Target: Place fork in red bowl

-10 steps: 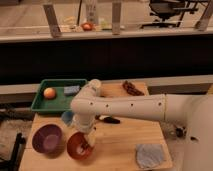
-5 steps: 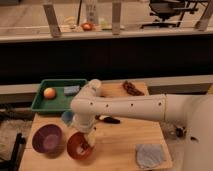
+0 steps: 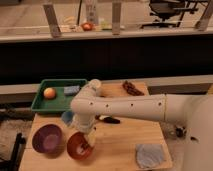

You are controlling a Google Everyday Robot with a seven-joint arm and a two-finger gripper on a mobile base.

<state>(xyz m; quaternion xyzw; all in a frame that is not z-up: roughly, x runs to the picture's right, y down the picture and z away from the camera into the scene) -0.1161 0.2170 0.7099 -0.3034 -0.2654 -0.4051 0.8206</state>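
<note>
The red bowl [image 3: 78, 146] sits on the wooden table [image 3: 125, 140] near its front left, next to the purple bowl [image 3: 47, 138]. My gripper [image 3: 85, 142] is at the end of the white arm [image 3: 125, 107], lowered over the red bowl's right side. A pale, thin shape inside the bowl under the gripper may be the fork; I cannot make it out clearly.
A green tray [image 3: 60, 97] at the back left holds an orange fruit [image 3: 49, 93] and a blue block [image 3: 71, 90]. A dark utensil [image 3: 109, 119] lies mid-table, a brown object [image 3: 132, 88] at the back, a grey-blue cloth [image 3: 149, 155] at the front right.
</note>
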